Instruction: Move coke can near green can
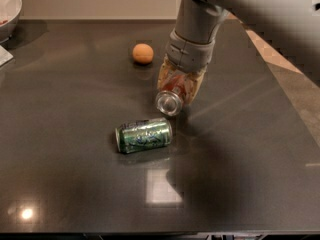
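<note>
The green can (144, 135) lies on its side on the dark table (75, 99), left of centre, its silver ends pointing left and right. My gripper (179, 85) hangs from the grey arm at the upper middle and is shut on the coke can (170, 98). The coke can is tilted, its silver end facing down and toward the camera, its red body mostly hidden between the fingers. It is held just above and to the right of the green can, a short gap apart.
An orange ball-like fruit (143, 53) sits on the table behind the green can. A white bowl (9, 9) stands at the far left corner, with a pale object (4, 55) below it. The table's right edge (280, 79) meets a lighter floor.
</note>
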{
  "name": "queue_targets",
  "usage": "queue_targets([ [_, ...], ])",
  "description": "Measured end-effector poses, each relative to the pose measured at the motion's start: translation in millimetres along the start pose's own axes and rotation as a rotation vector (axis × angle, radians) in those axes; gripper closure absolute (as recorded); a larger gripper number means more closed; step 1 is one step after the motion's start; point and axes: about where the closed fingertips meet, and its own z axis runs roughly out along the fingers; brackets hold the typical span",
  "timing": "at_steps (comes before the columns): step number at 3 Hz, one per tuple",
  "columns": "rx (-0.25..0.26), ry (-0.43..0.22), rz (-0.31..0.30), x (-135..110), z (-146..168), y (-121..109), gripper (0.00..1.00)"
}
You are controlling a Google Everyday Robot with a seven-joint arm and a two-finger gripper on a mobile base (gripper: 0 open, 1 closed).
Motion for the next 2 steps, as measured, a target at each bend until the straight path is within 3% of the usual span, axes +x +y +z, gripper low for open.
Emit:
queue_targets([
  [1,0.001,-0.006,-0.008,-6.6,5.3,-2.9,1.00],
  [2,-0.001,-0.012,-0.020,-13.0,9.8,-4.4,0.82],
])
